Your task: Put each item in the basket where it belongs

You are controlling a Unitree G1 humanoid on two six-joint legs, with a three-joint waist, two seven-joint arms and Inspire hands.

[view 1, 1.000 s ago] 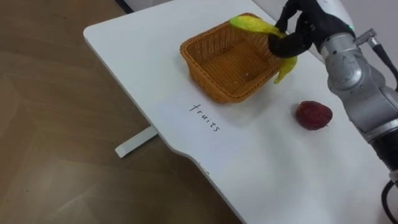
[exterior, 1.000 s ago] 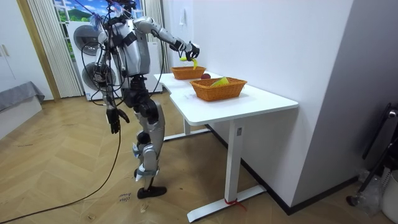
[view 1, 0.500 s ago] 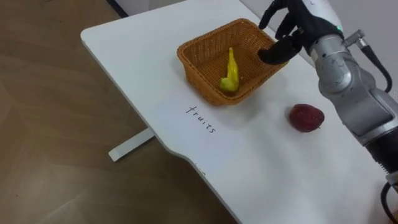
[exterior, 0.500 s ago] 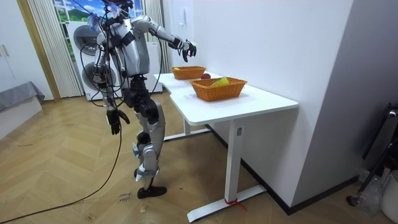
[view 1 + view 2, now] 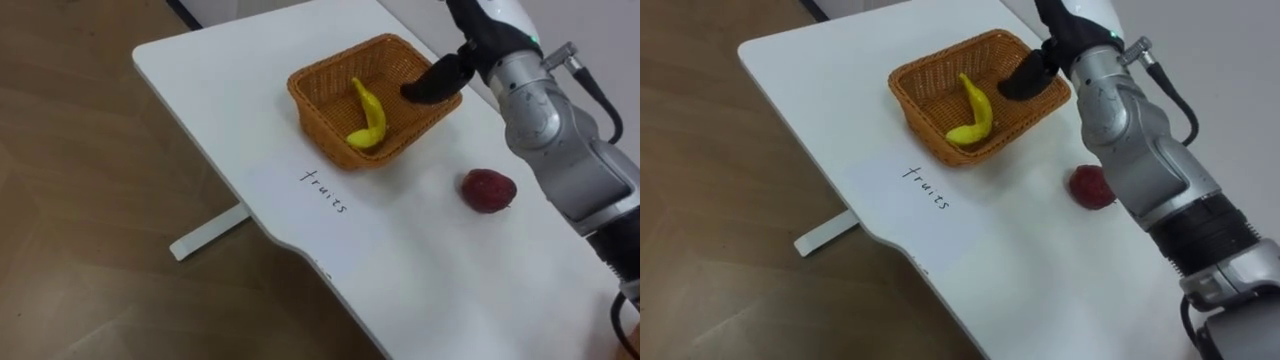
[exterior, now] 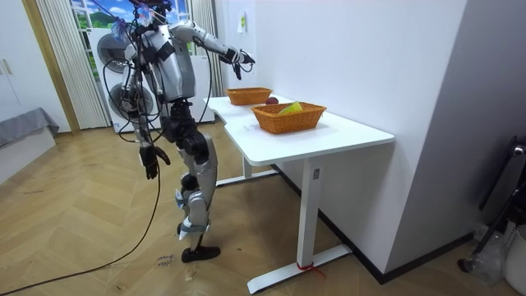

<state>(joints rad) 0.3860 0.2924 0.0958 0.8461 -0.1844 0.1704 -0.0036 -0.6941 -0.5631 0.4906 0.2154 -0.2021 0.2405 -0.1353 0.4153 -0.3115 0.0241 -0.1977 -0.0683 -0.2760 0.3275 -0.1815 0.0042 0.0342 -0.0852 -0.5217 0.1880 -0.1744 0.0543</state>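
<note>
Wicker basket holds the banana; the red fruit waits outside.
In the room view the left hand hangs at the robot's side, and it is open. On the white tabletop the banana lies inside the basket. My right hand hovers over the basket's far rim, loosely open and holding nothing. Right of it the red fruit sits on bare tabletop, apart from the basket. My worry: swinging across low, I clip the rim and shove the basket, or a glancing touch sends the round fruit rolling.
</note>
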